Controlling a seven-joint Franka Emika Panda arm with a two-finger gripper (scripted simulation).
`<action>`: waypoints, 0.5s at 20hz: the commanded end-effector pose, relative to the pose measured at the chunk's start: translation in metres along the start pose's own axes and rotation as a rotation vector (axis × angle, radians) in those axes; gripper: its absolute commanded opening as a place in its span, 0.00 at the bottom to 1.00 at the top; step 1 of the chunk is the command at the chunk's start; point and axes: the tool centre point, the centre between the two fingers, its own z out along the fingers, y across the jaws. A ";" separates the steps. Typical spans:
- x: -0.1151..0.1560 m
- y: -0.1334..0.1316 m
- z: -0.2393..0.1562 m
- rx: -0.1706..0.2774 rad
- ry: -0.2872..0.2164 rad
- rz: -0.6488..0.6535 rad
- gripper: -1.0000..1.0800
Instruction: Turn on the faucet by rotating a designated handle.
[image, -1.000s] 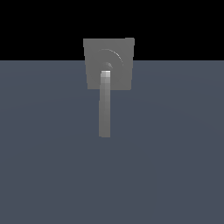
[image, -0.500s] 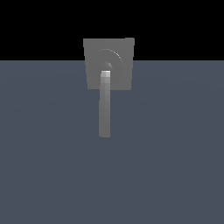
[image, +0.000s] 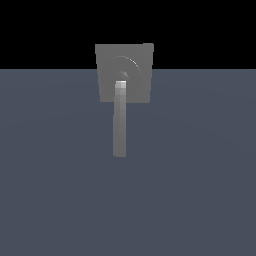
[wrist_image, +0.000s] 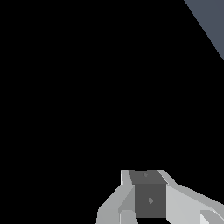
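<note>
Hand (wrist_image: 148, 199) grip state indiscernible, handle (image: 119, 120) outside its wrist view.

One faucet (image: 124, 72), a single square grey plate with one faint ring and one round hub, sits in the upper centre of the exterior view. One handle (image: 119, 119), a lone pale grey bar, runs down toward mid-frame. One gripper (wrist_image: 148, 197) shows in the wrist view, lower centre.
</note>
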 end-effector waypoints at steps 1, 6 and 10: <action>0.010 0.030 -0.015 -0.051 -0.069 -0.166 0.00; 0.043 0.086 -0.046 -0.148 -0.198 -0.499 0.00; 0.082 0.127 -0.072 -0.227 -0.300 -0.769 0.00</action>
